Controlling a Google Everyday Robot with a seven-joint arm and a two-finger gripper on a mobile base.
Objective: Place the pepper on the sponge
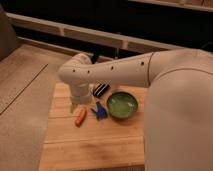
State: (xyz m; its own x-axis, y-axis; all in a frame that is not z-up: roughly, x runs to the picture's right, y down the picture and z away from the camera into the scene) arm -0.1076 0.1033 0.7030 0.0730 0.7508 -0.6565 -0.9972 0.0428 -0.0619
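The small orange pepper [80, 116] lies on the wooden table [90, 147], just left of the blue sponge [99, 111]. The two are close but apart. My gripper [76, 106] hangs from the white arm's wrist right above the pepper's far end, pointing down at the table. It stands open and holds nothing. The wrist housing hides most of the fingers.
A round green bowl [122, 105] stands right of the sponge. A black oblong with white stripes [101, 89] lies behind the sponge, partly under the arm. The table's left edge drops to a carpeted floor [25, 95]. My bulky white arm covers the right side.
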